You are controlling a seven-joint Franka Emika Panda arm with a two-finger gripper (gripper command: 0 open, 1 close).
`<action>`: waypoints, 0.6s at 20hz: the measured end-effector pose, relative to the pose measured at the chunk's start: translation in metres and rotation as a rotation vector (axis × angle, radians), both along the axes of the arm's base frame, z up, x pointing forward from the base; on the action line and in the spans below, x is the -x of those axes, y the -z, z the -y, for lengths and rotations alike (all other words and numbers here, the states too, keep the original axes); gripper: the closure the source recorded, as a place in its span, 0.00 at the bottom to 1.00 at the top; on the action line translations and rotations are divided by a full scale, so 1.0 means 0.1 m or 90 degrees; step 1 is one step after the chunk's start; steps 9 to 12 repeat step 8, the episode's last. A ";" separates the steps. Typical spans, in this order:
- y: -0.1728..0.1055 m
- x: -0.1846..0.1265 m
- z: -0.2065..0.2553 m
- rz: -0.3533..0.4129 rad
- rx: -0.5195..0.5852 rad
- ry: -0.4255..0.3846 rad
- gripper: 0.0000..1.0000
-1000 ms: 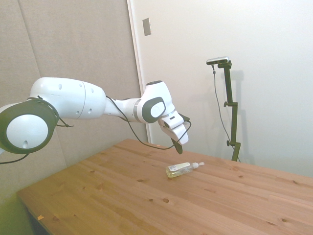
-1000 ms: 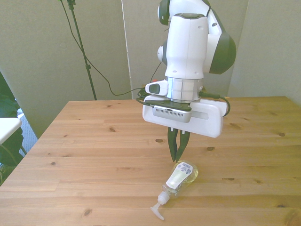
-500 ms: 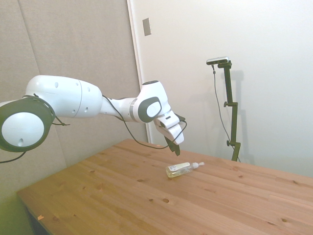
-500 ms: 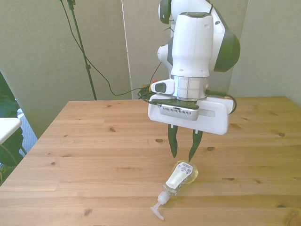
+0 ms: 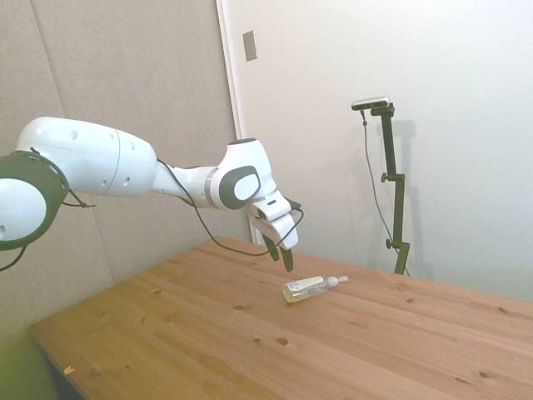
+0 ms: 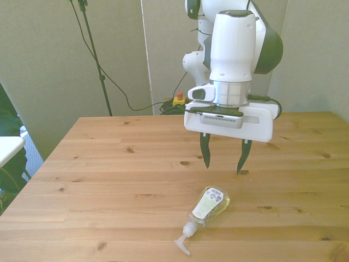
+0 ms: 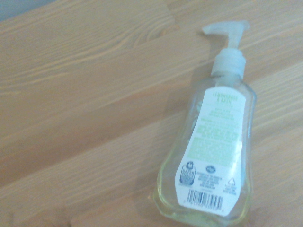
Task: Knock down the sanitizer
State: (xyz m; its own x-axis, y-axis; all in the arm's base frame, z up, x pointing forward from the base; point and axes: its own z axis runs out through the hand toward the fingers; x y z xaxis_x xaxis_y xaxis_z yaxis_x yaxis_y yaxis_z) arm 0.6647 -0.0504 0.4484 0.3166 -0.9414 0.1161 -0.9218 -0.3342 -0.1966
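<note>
The sanitizer (image 6: 207, 208) is a slim clear bottle with a white pump top and yellowish liquid. It lies flat on its side on the wooden table (image 6: 109, 164), pump pointing toward the table's near edge in the front view. The side view shows the sanitizer (image 5: 310, 287) lying mid-table. Close up, the wrist view has the sanitizer (image 7: 213, 151) label side up. My gripper (image 6: 223, 160) hangs open above the table, just behind the bottle's base and apart from it, nothing between its fingers. In the side view the gripper (image 5: 281, 255) sits up and to the left of the bottle.
A grey partition wall and a white wall stand behind the table. A red button box (image 6: 178, 100) lies behind the table's far edge. Cables hang behind the table at the front view's left.
The gripper went from shut to open. It has drawn back from the lying bottle, toward the arm's base. The bottle has not moved.
</note>
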 end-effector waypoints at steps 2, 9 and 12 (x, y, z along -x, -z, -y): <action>0.01 0.10 -0.09 -0.011 -0.002 -0.016 0.00; 0.06 0.39 -0.35 -0.062 -0.018 -0.075 0.00; 0.06 0.39 -0.35 -0.062 -0.018 -0.075 0.00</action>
